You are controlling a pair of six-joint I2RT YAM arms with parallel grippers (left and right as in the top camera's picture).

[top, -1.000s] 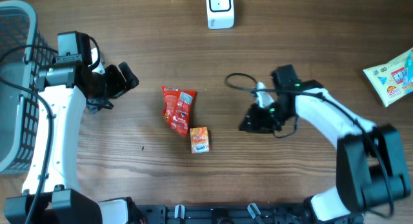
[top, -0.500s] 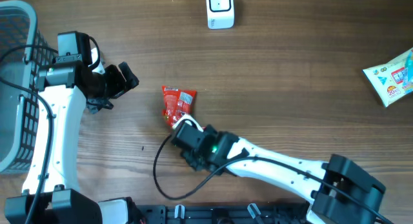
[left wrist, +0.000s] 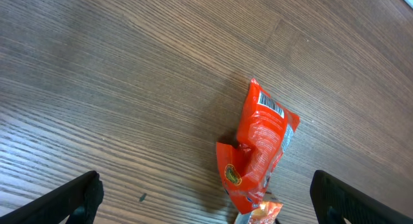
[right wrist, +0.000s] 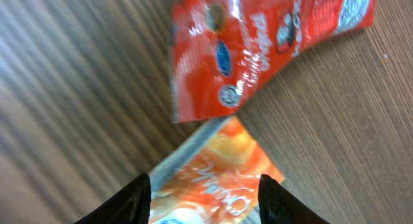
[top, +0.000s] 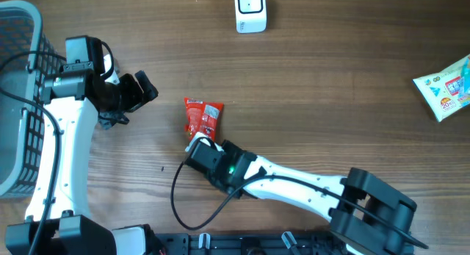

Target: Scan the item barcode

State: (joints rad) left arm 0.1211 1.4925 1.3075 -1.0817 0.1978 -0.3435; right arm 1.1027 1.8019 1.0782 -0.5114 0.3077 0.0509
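The red snack packet [top: 202, 119] lies near the middle of the wooden table [top: 330, 78], and everything else is placed from it. In the left wrist view a barcode [left wrist: 271, 108] shows on the packet's upper end.

Just below the packet's lower end, touching it or nearly so, lies the orange pouch [right wrist: 219, 166]. From overhead it is almost wholly hidden under the right arm. That arm stretches in low from the packet's lower right. The right gripper [right wrist: 205, 180] sits directly over the pouch, just below the packet. In the right wrist view its two fingers [right wrist: 139, 197] stand apart with the pouch filling the space between them. The pouch lies flat on the wood, and I cannot tell whether the jaws are pressing on it or only straddling it.

The left gripper [top: 136, 97] hangs well to the left of the red packet, pointing towards it. Its jaws are spread wide and released, holding nothing.

The white scanner [top: 250, 11] stands well above and slightly right of the packet, at the table's far edge. A grey wire basket [top: 16, 101] sits far to the packet's left, beyond the left arm. A pale printed packet [top: 444, 86] lies far off to its right, at the table's edge.
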